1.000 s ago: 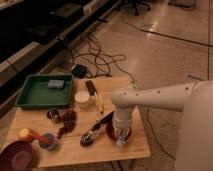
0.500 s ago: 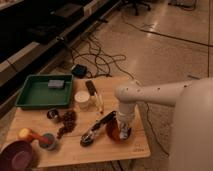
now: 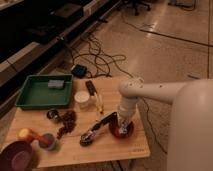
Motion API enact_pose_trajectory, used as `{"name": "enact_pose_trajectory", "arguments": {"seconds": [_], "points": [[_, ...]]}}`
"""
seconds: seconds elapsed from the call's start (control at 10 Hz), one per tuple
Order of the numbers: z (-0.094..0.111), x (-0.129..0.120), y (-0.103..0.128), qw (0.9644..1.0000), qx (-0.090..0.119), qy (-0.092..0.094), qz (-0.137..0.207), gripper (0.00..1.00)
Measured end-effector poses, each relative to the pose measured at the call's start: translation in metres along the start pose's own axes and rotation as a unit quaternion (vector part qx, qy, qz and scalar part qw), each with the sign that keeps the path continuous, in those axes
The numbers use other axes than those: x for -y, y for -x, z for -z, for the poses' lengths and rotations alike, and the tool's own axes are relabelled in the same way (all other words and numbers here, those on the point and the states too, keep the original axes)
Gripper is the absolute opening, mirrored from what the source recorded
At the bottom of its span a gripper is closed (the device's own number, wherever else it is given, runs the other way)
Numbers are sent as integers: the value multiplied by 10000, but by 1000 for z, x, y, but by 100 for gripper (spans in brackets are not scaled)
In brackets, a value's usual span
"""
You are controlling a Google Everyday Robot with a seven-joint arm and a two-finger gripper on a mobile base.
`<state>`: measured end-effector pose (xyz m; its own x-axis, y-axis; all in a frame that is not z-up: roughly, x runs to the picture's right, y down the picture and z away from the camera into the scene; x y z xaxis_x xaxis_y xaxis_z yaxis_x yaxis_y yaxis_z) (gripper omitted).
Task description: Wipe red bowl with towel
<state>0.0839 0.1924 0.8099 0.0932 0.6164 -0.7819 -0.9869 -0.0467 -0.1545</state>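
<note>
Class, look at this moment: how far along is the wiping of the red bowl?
Done: the gripper has reached the red bowl near the table's front right corner. In hand: it is down inside the bowl, in a wiping position; the towel cannot be seen under it. Left: finishing the wipe and lifting out. The bowl's cleanliness cannot be judged.

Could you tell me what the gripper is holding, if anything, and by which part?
It cannot be told: the gripper is down inside the red bowl, and no towel is visible.
</note>
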Motion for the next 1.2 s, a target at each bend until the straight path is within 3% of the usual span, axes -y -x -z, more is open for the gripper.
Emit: {"name": "enact_pose_trajectory", "arguments": {"seconds": [0.3,0.5,0.8,1.2], "points": [[10,-30,-5,9992,-37,195,356,0],[9,-38,-12,9985,-189,281,432,0],[3,-23,-38,9977,-487,329,329,0],[7,-5,-57,9985,-502,94,179,0]]}}
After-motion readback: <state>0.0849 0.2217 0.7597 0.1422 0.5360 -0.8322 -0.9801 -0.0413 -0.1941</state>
